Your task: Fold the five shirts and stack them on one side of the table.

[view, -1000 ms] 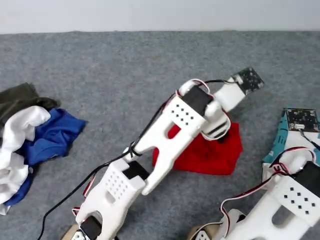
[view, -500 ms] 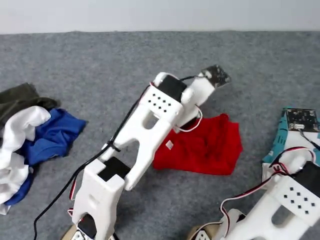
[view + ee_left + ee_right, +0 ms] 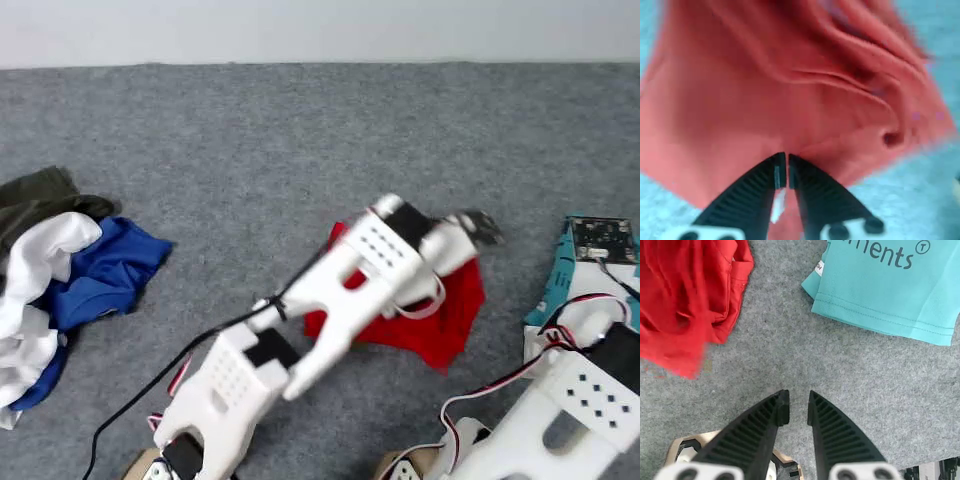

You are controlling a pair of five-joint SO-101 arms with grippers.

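A red shirt (image 3: 455, 305) lies crumpled right of the table's middle. My left arm (image 3: 360, 280) stretches over it. In the left wrist view my left gripper (image 3: 786, 170) is shut on a fold of the red shirt (image 3: 790, 90), which hangs bunched just beyond the fingertips. A folded teal shirt (image 3: 556, 275) lies at the right edge. My right gripper (image 3: 795, 402) hovers slightly open over bare grey felt, with the red shirt (image 3: 685, 305) to one side and the teal shirt (image 3: 885, 285) to the other.
Three more shirts lie heaped at the left edge: a white one (image 3: 40, 275), a blue one (image 3: 105, 275) and a dark olive one (image 3: 35, 195). The right arm (image 3: 585, 385) fills the front right corner. The grey felt table (image 3: 300, 140) is open at the back.
My left arm swung left and back, then came down to the right onto the red shirt. The shirt has bunched up and its right side has shifted toward the front. The right arm kept still.
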